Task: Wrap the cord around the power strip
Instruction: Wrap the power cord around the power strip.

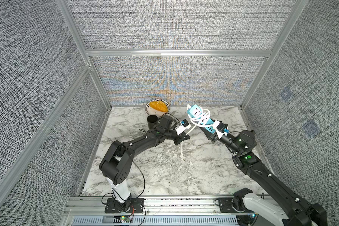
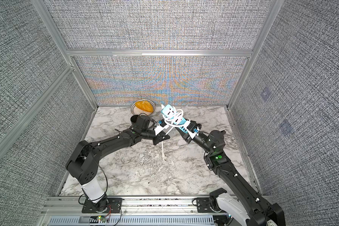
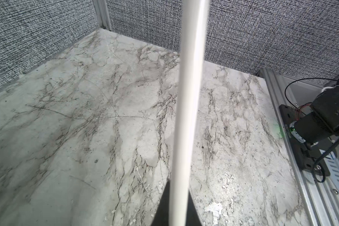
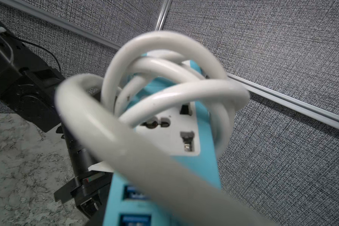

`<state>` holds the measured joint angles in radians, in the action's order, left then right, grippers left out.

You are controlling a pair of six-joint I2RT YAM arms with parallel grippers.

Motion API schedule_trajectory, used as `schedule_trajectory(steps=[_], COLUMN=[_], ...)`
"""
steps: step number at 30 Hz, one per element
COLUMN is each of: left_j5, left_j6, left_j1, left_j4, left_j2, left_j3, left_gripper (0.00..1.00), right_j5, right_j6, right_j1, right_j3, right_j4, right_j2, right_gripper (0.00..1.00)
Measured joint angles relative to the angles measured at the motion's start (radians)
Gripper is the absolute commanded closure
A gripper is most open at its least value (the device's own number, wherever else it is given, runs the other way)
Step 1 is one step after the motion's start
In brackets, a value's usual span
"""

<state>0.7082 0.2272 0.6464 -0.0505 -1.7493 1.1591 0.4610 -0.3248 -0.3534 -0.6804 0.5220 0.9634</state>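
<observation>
A: Location of power strip?
B: Off the marble surface, raised near the back wall, right of centre in both top views. Tilted, free end highest, socket faces toward the camera head. Clamped at the USB-port end by right tool, closed tight on the blue body.
A: Cord?
B: Looped round the strip's middle in several turns. In the right wrist view, cord crossing over the nearer socket face. Loops slack, standing off the body rather than snug. Tail leading out toward left tool.
A: Left tool state?
B: Closed on the cord, pinched between the fingers. In the left wrist view, cord seen as a straight white length running away from the fingertips. Below the grip, hanging down to plug. Contact of plug with surface: cannot tell.
A: Spacing of tools?
B: Near each other, not touching.
A: Other items?
B: Patterned bowl with something orange inside, against the back wall. Black cup just beside it, next to left arm's wrist.
</observation>
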Motion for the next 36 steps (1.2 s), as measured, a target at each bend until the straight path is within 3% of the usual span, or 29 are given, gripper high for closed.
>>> schedule_trajectory(steps=[12,18,29,36], left_j5=[-0.332,-0.386,-0.425,-0.422], left_j6=[0.069,0.153,0.316,0.453], left_j1=[0.046,0.086,0.133,0.137], left_j4=[0.208,0.357,0.596,0.727], left_j2=[0.365,0.495,0.580,0.484], left_j3=[-0.110,-0.068,0.106,0.305], left_gripper=[1.00,1.00,1.00,1.00], right_j5=[-0.108,-0.129,-0.104,-0.113], right_j6=[0.093,0.136,0.153,0.089], right_j1=[0.097,0.119,0.132,0.126], right_j3=[-0.097,-0.107,-0.145,-0.145], right_j4=[-0.182,-0.233,-0.302,-0.344], right_j2=[0.105,0.165,0.229,0.237], right_gripper=[1.00,1.00,1.00,1.00])
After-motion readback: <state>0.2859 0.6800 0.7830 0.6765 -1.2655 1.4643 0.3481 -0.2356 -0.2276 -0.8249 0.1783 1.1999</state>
